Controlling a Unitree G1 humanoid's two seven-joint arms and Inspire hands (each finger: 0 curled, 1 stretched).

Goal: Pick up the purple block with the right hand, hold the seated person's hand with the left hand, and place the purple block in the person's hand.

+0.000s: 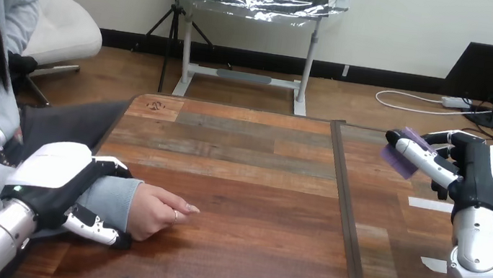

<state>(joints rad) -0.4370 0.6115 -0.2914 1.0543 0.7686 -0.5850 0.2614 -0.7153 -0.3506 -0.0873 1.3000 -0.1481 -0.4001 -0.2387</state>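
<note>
We see the purple block (pixel 392 159) pinched at the fingertips of our right hand (pixel 474 178), held above the table (pixel 252 183). Our left hand (pixel 61 171) curls round the person's wrist (pixel 112 196), with the person's hand (pixel 157 212) resting just beyond its fingers.

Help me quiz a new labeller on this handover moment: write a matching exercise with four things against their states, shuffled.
Things
1. left robot hand
2. right robot hand
3. purple block
4. person's hand

States
A. lies on the table at the view's left
B. curled round the person's wrist
C. carried at the view's right
D. shut on the block

Pairs: 1-B; 2-D; 3-C; 4-A
</note>
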